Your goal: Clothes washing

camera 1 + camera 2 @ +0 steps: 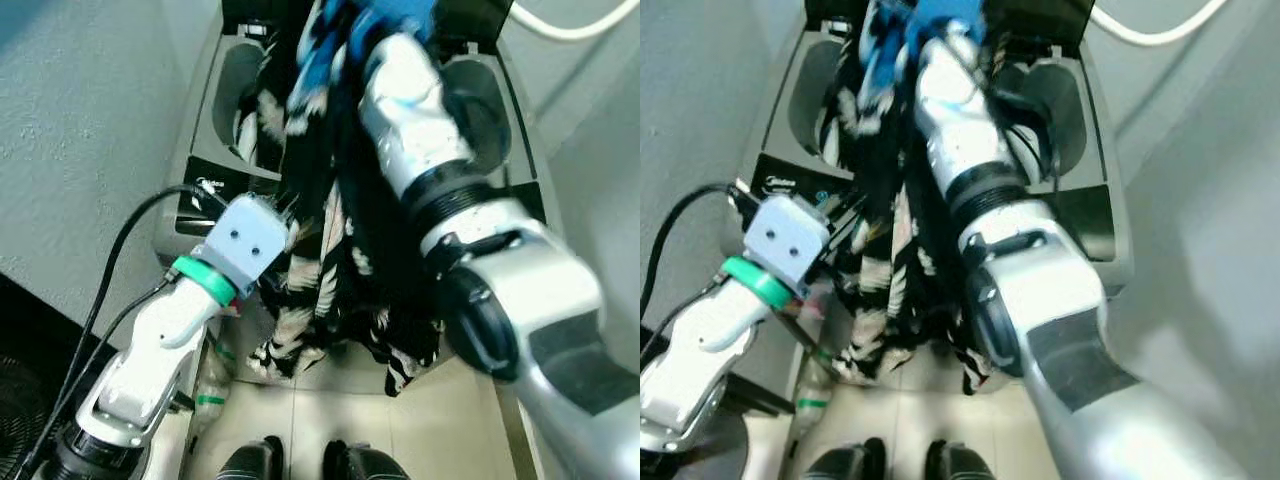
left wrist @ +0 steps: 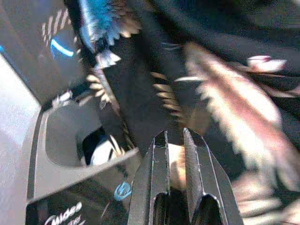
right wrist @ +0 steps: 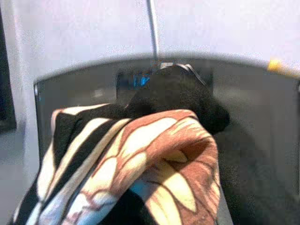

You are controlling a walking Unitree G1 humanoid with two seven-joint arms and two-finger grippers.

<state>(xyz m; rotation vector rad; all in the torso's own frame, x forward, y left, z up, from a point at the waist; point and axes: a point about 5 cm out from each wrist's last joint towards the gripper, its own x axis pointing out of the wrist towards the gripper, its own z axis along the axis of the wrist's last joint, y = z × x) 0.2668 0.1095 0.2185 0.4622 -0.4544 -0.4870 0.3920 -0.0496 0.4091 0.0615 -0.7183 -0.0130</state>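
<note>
A black garment with pale flower print and blue patches (image 1: 330,230) hangs from my raised right gripper (image 1: 385,20) over the open top-loading washing machine (image 1: 225,110). Its lower end trails down past the machine's front towards the floor. In the right wrist view the bunched cloth (image 3: 140,154) covers the fingers. My left gripper (image 2: 174,133) is pressed into the hanging cloth at the machine's front left corner. Its fingers (image 2: 161,150) stand close together with a pale strip of cloth between them. The drum opening (image 2: 93,145) lies beyond them.
Grey walls close in on both sides of the machine. A plastic bottle (image 1: 205,390) stands on the tiled floor by its left front. A black cable (image 1: 120,250) loops along my left arm. A white hose (image 1: 570,30) runs at the back right.
</note>
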